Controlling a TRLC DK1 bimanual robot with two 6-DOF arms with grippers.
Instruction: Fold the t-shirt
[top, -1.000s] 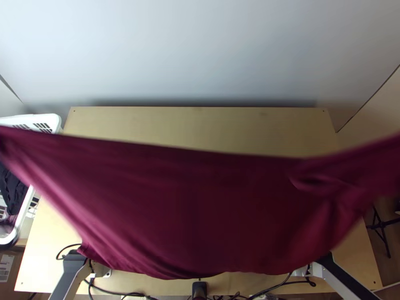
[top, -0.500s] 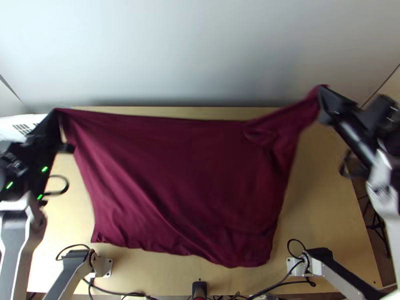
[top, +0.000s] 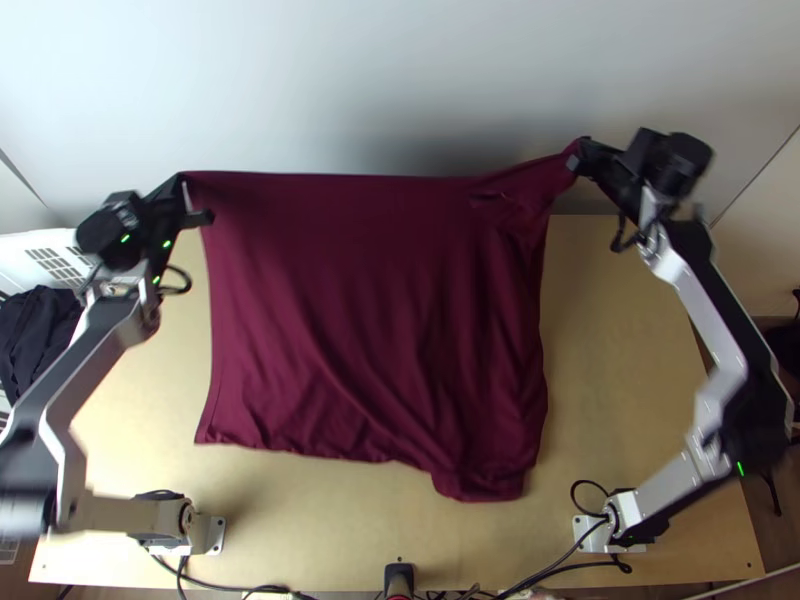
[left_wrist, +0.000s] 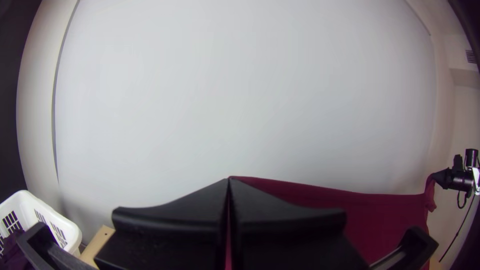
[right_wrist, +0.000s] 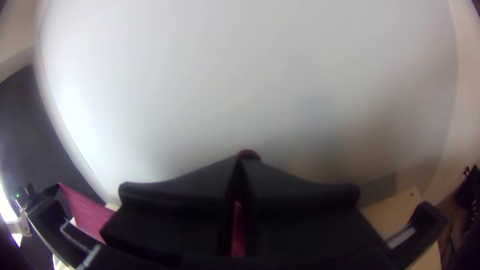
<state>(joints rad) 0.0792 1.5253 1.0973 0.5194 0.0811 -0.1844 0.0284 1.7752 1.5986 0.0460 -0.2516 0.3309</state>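
In the top view the dark red t-shirt hangs stretched between the grippers, its upper edge nearly straight and its lower part reaching down toward the table's near side. My left gripper is shut on its upper left corner, my right gripper on the upper right one, where the cloth is bunched. In the left wrist view, the left gripper has its fingers together with the t-shirt trailing off from them. The right wrist view has red cloth pinched in the right gripper.
A white basket with dark cloth stands off the table's left side. Bare wooden tabletop lies right of the t-shirt. A pale wall rises behind the table. Cables run along the near edge.
Both arms have carried the t-shirt away from the near edge toward the table's back, and their grippers have come closer together. The hanging hem has moved farther up the table.
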